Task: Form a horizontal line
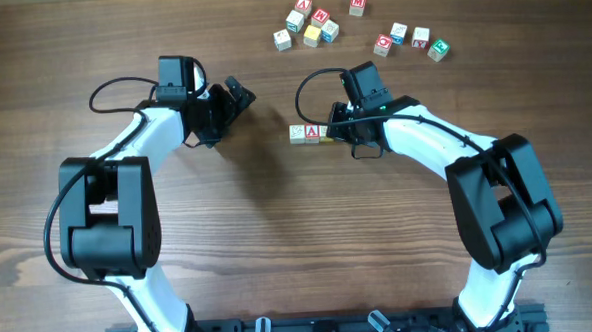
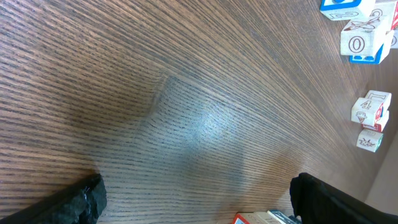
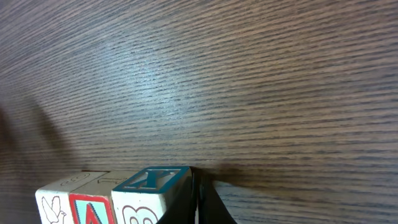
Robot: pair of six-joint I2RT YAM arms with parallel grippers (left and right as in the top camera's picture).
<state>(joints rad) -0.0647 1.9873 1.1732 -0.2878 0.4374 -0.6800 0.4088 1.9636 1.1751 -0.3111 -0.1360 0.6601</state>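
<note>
Fingertips of the right gripper (image 3: 198,202) are pressed together with only a thin seam between them, pinching nothing. In the right wrist view they stand just beside a teal-topped block (image 3: 149,190), and we cannot tell whether they touch it. That block carries a teal Y on its top face and a B on its side face. Against its other side is a red A face (image 3: 90,210) with a bird drawing next to it; we cannot tell from this view whether those belong to one cube or two. From overhead we see the short row (image 1: 313,133) lying near the middle of the tabletop (image 1: 279,237), a little toward the right edge. It has a pale block and a block with a red A on top, touching side by side and clear of the arm, plus a yellowish sliver half hidden under the gripper. The left gripper (image 1: 236,99) hangs over bare wood on the left-edge side of the row, well apart from it, its jaws spread wide. Its dark fingers (image 2: 78,202) show at the two lower corners of the left wrist view. Along the far edge we count eleven loose blocks: a cluster of six (image 1: 312,35), a single block (image 1: 357,3) with a red M, and a group of four (image 1: 422,37) nearer the far right corner. In the left wrist view one of several cubes, the O block (image 2: 357,43), shows a letter O; the other markings are too small for us to read.
</note>
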